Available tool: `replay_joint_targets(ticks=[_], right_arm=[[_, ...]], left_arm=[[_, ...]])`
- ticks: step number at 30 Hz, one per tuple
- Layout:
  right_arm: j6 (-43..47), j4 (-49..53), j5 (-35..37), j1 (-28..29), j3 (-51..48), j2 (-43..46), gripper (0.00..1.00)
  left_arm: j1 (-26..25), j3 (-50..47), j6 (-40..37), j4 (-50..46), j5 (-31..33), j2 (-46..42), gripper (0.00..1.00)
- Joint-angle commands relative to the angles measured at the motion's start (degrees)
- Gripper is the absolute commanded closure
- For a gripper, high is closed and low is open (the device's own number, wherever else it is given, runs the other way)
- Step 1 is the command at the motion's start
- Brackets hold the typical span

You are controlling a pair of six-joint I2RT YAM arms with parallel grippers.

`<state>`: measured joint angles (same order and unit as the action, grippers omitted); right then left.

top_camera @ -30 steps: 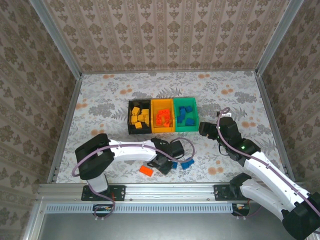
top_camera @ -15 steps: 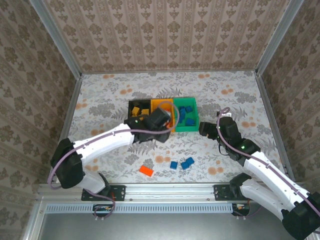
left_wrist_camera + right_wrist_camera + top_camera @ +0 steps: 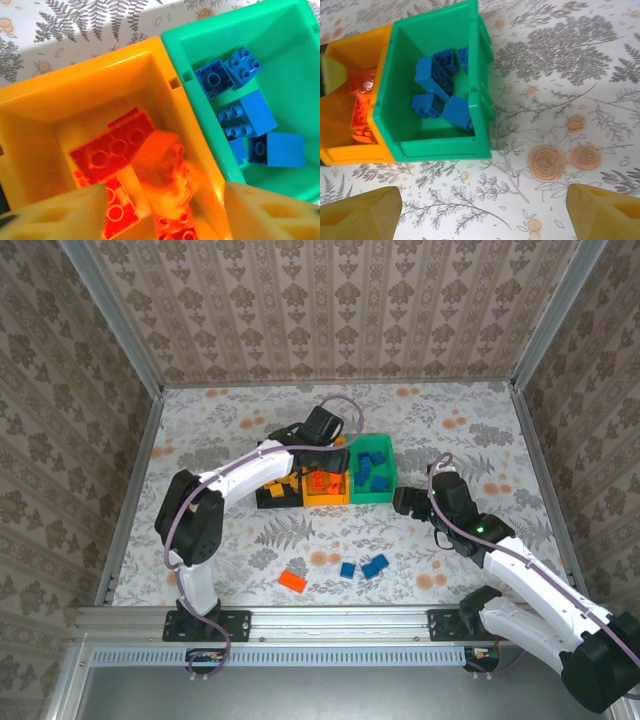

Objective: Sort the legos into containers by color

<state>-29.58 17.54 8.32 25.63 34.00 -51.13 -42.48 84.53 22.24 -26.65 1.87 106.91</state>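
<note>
The left arm is now reaching over the bins, after being down by the loose legos near the front edge 1 second ago. The left gripper is hanging over the orange bin with its 2 fingers spread wide and nothing between them. Under it, a red-orange lego is looking blurry on top of the other red-orange legos in that bin. Right beside it, the green bin is holding blue legos. The black bin is sitting on the other side of the orange one, partly hidden by the arm.

The right gripper is waiting just beside the green bin, over the flowery table. Its fingers are wide apart too, holding nothing.

On the table near the front, 1 red-orange lego is lying alone. A few blue legos are lying close together, near it.
</note>
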Motion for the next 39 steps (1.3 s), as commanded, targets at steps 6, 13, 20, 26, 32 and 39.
replay_joint_targets(ticks=[6,13,20,26,32,39], right_arm=[[3.04,-5.54,-15.25,0.48,-0.16,-3.35,0.14],[5.44,-9.43,-12.57,16.19,3.69,-13.37,0.14],[11.03,-8.01,-11.09,32.08,16.27,-35.08,0.15],[17.38,-4.3,-8.83,41.01,26.56,-48.28,0.15],[20.76,-0.93,-5.59,44.91,31.36,-55.03,0.2],[23.26,3.56,3.44,48.61,35.21,-60.87,0.31]], left_arm=[[0.44,-1.73,2.8,4.32,-3.86,-13.8,0.05],[0.42,-11.93,2.7,2.7,4.0,-33.96,0.0],[2.9,-15.67,1.36,-2.73,10.41,-43.34,0.0],[9.08,-14.04,1.99,-5.69,8.15,-46.05,0.0],[15.63,-12.53,3.14,-6.18,3.57,-44.59,0.0],[22.66,-14.26,6.92,-3.38,-5.12,-41.83,0.0]])
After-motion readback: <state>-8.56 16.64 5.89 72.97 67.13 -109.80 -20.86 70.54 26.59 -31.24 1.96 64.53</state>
